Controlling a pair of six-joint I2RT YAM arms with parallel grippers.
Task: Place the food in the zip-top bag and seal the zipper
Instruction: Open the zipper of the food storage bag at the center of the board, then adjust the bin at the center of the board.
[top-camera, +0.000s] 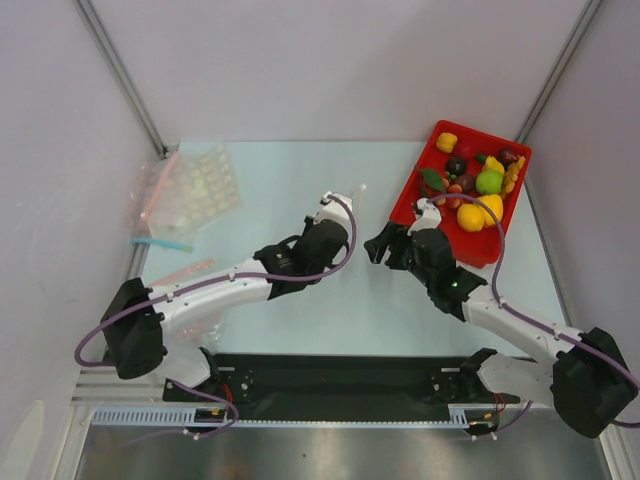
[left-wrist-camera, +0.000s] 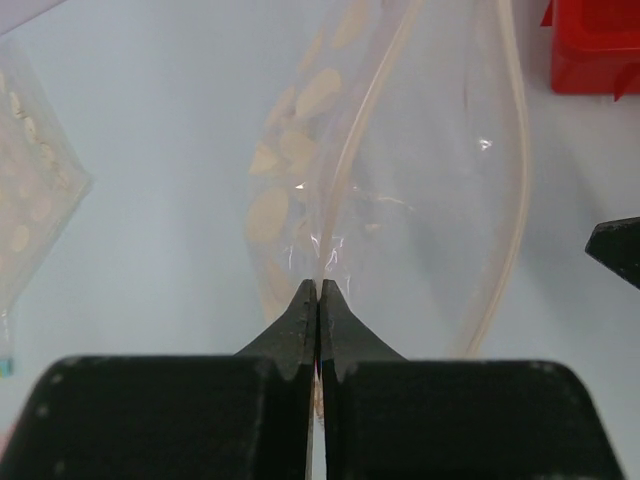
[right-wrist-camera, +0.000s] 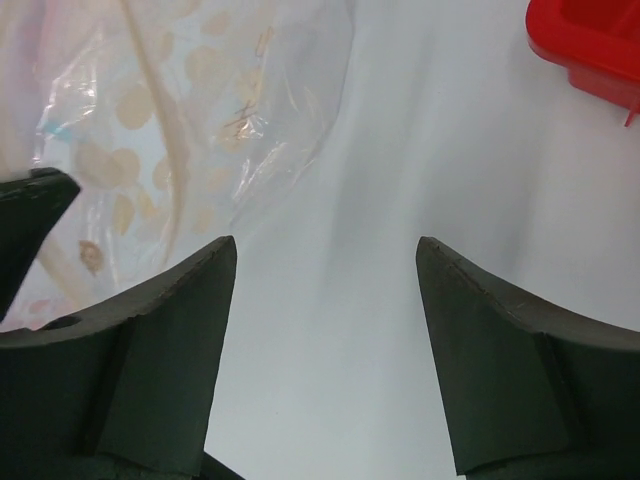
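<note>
The clear zip-top bag (top-camera: 352, 196) is held up at mid-table. My left gripper (top-camera: 340, 208) is shut on its whitish rim. In the left wrist view the jaws (left-wrist-camera: 318, 287) pinch the zipper strip (left-wrist-camera: 352, 150), and the bag's mouth (left-wrist-camera: 430, 150) bows open to the right. No food shows inside the bag. My right gripper (top-camera: 384, 246) is open and empty, just right of the bag, above bare table (right-wrist-camera: 325, 250). The bag shows at the upper left of the right wrist view (right-wrist-camera: 200, 100). The food (top-camera: 476, 182), yellow, green, red and dark pieces, lies in the red tray (top-camera: 420, 185).
The red tray stands at the back right, its corner showing in both wrist views (left-wrist-camera: 595, 45) (right-wrist-camera: 590, 40). Other clear bags with a pale dotted print (top-camera: 200, 182) lie at the back left, with a blue strip (top-camera: 160, 243) and a pink strip (top-camera: 185, 268).
</note>
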